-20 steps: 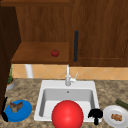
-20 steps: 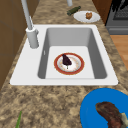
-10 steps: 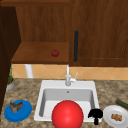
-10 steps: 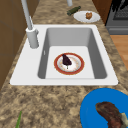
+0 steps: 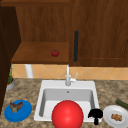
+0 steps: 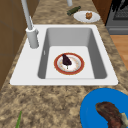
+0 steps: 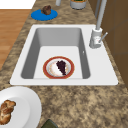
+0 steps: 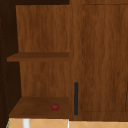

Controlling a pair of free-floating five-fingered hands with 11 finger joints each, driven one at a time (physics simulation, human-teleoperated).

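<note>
Right hand: the right hand (image 5: 95,115) shows at the lower right of the front view, over the sink's front right corner, just left of the white plate; whether it is released or clenched I cannot tell.
White plate: the white plate (image 5: 111,122) lies on the worktop (image 5: 27,91) at the lower right of the front view, with a brown piece of food (image 5: 116,117) on it.
Green vegetable: a dark green vegetable (image 5: 122,103) lies just above that plate, at the right edge.
Sink: the white sink (image 5: 45,85) fills the lower middle, with its faucet (image 5: 67,78) at the back rim.
Red-rimmed plate: in the left side view a red-rimmed plate (image 6: 58,67) lies on the basin floor, a dark piece of food (image 6: 66,60) on it.
Red ball: a red ball shape (image 5: 67,115) sits at the bottom centre of the front view.
Blue plate: a blue plate (image 5: 23,112) with brown food (image 5: 16,106) is at the lower left.
Shelf: a red apple (image 5: 55,52) rests on the wooden shelf (image 5: 32,53), left of the dark cabinet handle (image 5: 76,46).
</note>
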